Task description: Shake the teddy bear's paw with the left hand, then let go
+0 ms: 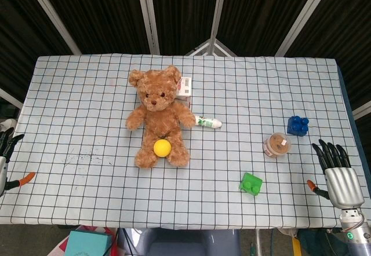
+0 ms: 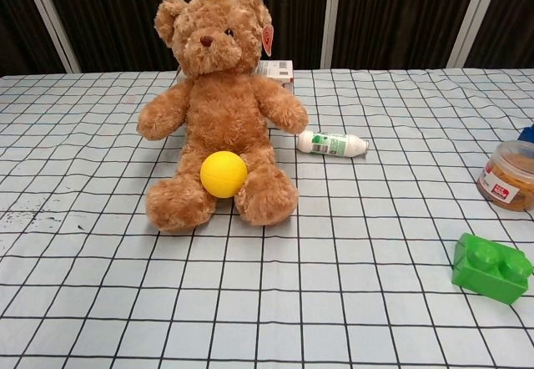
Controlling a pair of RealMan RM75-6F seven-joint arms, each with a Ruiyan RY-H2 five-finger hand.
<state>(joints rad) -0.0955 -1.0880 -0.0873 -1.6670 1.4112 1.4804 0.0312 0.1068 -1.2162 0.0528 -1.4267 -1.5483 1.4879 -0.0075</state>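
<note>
A brown teddy bear (image 1: 157, 114) (image 2: 219, 106) sits upright on the checked tablecloth, facing me, arms spread. Its paw on the left of the view (image 1: 133, 121) (image 2: 154, 123) hangs free, and so does the other paw (image 1: 188, 119) (image 2: 292, 117). A yellow ball (image 1: 162, 147) (image 2: 224, 174) lies between its legs. My left hand (image 1: 7, 143) shows only at the far left edge of the head view, fingers apart and holding nothing, far from the bear. My right hand (image 1: 337, 172) hovers at the table's right edge, fingers extended and empty. Neither hand appears in the chest view.
A white bottle with a green label (image 1: 208, 122) (image 2: 332, 144) lies right of the bear. A small box (image 1: 184, 87) stands behind it. A lidded jar (image 1: 276, 145) (image 2: 507, 173), a blue block (image 1: 297, 125) and a green block (image 1: 250, 183) (image 2: 492, 267) sit on the right.
</note>
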